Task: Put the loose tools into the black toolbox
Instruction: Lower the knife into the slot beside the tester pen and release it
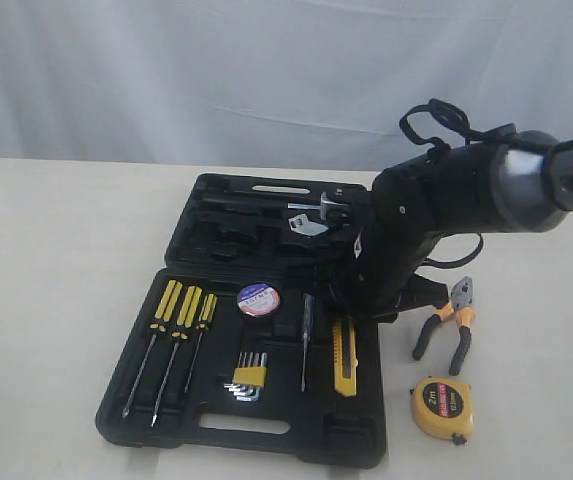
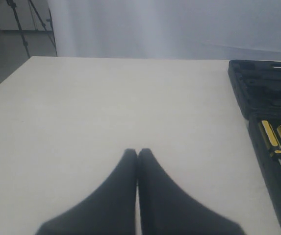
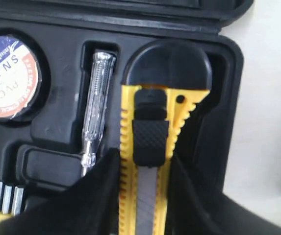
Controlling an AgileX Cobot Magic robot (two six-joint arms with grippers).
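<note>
Your right end effector (image 3: pixel 144 161) pinches long yellow-and-black plastic utility knife (image 3: pixel 150 132), knife lying in recess of large black moulded-plastic toolbox (image 1: pixel 266 442). Lift before opening and you drag it out. Left end effector (image 2: pixel 138 161) closed, empty. Orange-and-black-handled pliers (image 1: pixel 449 325) and round yellow tape measure (image 1: pixel 442 407) lie on counter (image 1: pixel 46 300).

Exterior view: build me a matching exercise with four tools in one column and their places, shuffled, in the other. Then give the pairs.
Tools
1. utility knife
2. pliers
3. tape measure
4. tape roll

Places
A. round recess of the toolbox
B. on the table, handles spread
C. long toolbox recess, between the fingers of the right gripper
D. on the table, at the view's lower right

Pairs: 1-C, 2-B, 3-D, 4-A
</note>
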